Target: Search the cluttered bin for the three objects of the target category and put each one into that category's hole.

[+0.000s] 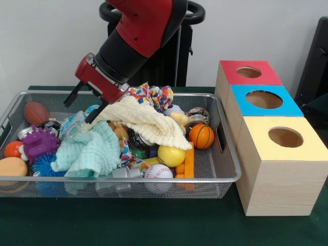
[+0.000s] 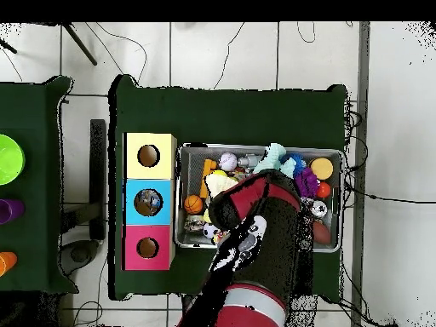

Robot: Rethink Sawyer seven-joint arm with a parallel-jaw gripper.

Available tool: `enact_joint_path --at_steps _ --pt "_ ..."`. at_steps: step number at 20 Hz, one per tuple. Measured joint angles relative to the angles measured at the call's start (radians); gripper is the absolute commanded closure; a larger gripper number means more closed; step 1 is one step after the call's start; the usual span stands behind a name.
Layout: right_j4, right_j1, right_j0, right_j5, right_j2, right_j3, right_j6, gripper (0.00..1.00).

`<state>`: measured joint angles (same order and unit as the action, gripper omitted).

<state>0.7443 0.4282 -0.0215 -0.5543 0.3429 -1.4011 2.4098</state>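
Clutter fills the wire bin (image 1: 225, 154) in the front view: a cream cloth (image 1: 148, 120), a mint cloth (image 1: 89, 148), a small basketball (image 1: 202, 136), a yellow ball (image 1: 171, 156) and a baseball (image 1: 158, 171). The end effector (image 1: 82, 105) hangs over the bin's left half, its fingers spread wide and holding nothing. 3 boxes stand beside the bin, topped red (image 1: 249, 73), blue (image 1: 264, 100) and yellow (image 1: 284, 137). From overhead, the arm (image 2: 255, 247) covers the bin's middle.

Robot lab, set up for sorting trials.
Marked as such by a red and black arm (image 1: 138, 36) over a green-covered counter (image 1: 154, 225), a wire mesh bin (image 1: 225, 154) heaped with toys, three wooden boxes (image 1: 279, 169) with red, blue and yellow holed tops, bare white wall, pale tiled floor (image 2: 230, 51) strewn with loose cables (image 2: 383, 197).
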Motion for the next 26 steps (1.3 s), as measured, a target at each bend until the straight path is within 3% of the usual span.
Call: enact_joint_path --at_steps 15,26 --pt "0.0 -0.035 -0.028 0.088 0.0 0.0 0.0 0.0" --pt "0.0 -0.043 -0.028 0.092 0.0 0.0 0.0 0.0"
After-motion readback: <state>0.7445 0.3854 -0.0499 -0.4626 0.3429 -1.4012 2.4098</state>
